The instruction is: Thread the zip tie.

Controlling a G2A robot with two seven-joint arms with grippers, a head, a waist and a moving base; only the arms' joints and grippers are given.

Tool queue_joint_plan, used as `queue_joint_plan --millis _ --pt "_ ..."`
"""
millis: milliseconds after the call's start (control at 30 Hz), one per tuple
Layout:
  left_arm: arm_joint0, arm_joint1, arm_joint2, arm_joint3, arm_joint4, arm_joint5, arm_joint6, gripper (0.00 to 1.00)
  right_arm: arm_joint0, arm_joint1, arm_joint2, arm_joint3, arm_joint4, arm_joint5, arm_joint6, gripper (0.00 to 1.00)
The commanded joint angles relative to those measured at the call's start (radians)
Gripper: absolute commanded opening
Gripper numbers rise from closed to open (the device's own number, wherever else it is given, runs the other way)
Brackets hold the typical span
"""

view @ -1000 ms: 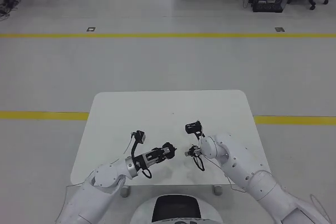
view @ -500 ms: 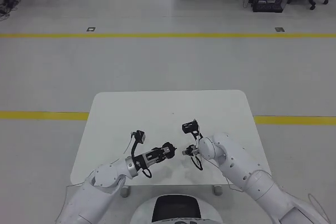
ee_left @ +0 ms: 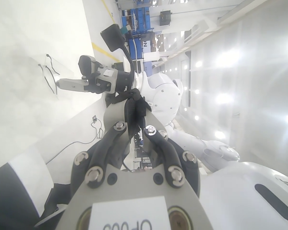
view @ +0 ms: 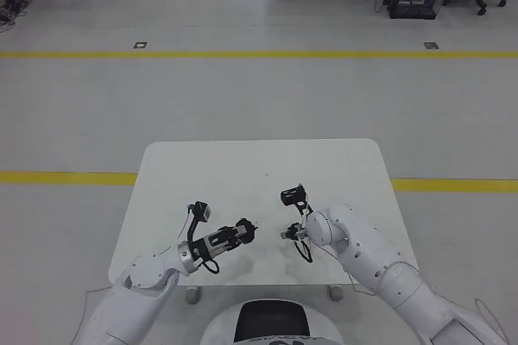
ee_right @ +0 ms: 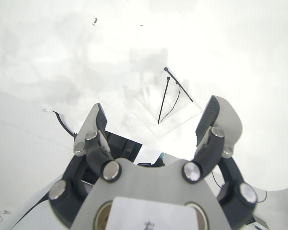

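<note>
Hovering low over the white table (view: 328, 159), the right gripper (ee_right: 157, 107) hangs w/ its fingers (ee_right: 207, 114) spread wide, ribbed black pads facing each other and nothing between them. Seen through that gap in the right wrist view, three black zip ties (ee_right: 164, 99) lie on a clear sheet (ee_right: 144, 111) flat on the tabletop. Two meet at their tail ends, one straight and one bowed in a soft curve. The third runs straight along one edge of the sheet.

Opposite, the left gripper (view: 249, 229) is over the front half of the table on the robot's left side, pointing across at the right gripper. The two tips are near each other but apart. In the left wrist view its fingers (ee_left: 115, 113) are pressed together. Something dark sits at their tips, and whether anything is pinched there can't be made out. The same view catches the right gripper side-on farther off, w/ the zip ties and sheet just beyond its tips and none of them touched.

Yellow floor lines (view: 259, 54) run past the table's far side and at mid-table level.
</note>
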Motion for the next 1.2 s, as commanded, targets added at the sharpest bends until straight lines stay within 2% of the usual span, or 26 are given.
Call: queue_joint_plan --millis 0,133,367,567,600,633,700,867,1167 --pt "0.001 0.000 -0.002 0.000 0.003 0.000 0.004 0.00 0.000 0.000 0.000 0.000 0.000 0.000 0.000 1.00" --pt "0.001 0.000 -0.002 0.000 0.003 0.000 0.004 0.00 -0.013 -0.001 0.001 0.004 -0.002 -0.001 -0.030 1.00" --pt "0.001 0.000 -0.002 0.000 0.003 0.000 0.004 0.00 -0.022 -0.007 -0.014 -0.009 -0.028 0.032 0.006 1.00" --pt "0.001 0.000 -0.002 0.000 0.003 0.000 0.004 0.00 -0.064 0.000 0.026 -0.067 -0.061 0.038 0.007 1.00" --pt "0.001 0.000 -0.002 0.000 0.003 0.000 0.004 0.00 -0.072 0.001 0.033 -0.078 -0.068 0.038 0.014 0.92" --pt "0.001 0.000 -0.002 0.000 0.003 0.000 0.004 0.00 -0.081 0.003 0.041 -0.091 -0.077 0.038 0.026 0.80" --pt "0.001 0.000 -0.002 0.000 0.003 0.000 0.004 0.00 -0.094 0.005 0.055 -0.110 -0.082 0.038 0.046 0.50" --pt "0.001 0.000 -0.002 0.000 0.003 0.000 0.004 0.00 -0.113 0.003 0.083 -0.124 -0.088 0.038 0.074 0.43" --pt "0.001 0.000 -0.002 0.000 0.003 0.000 0.004 0.00 -0.084 -0.017 0.070 -0.040 -0.076 0.038 0.046 0.39"
